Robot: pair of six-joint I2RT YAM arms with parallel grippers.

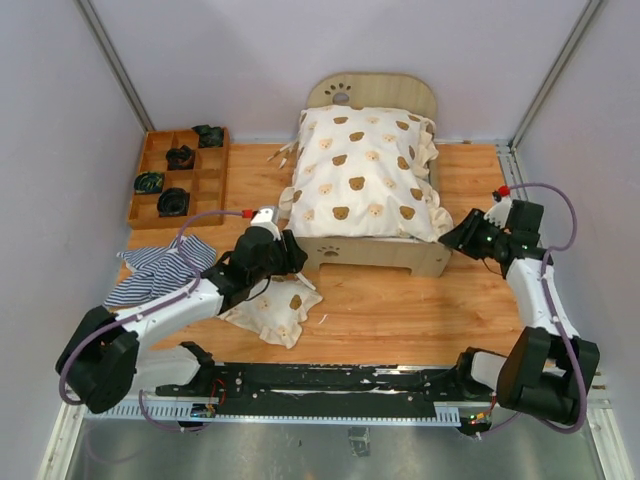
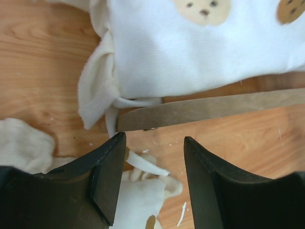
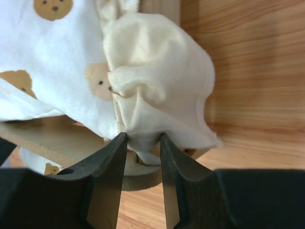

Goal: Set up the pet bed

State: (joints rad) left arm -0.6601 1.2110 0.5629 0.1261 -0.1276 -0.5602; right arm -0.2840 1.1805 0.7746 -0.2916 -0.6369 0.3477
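The right end effector (image 3: 143,138) pinches the ruffle of the bear-print quilt (image 1: 365,175) at the front right corner of the pet bed (image 1: 375,257), mid-surface (image 1: 400,310), while the left end effector (image 2: 155,140) hangs released at its front left corner, so a one-sided tug could skew the quilt or slide the bed.

Top camera: high above the near edge, overlooking the whole table (image 1: 400,312). Wrist cameras: close on two front corners of the pet bed (image 1: 375,256), shared with top.
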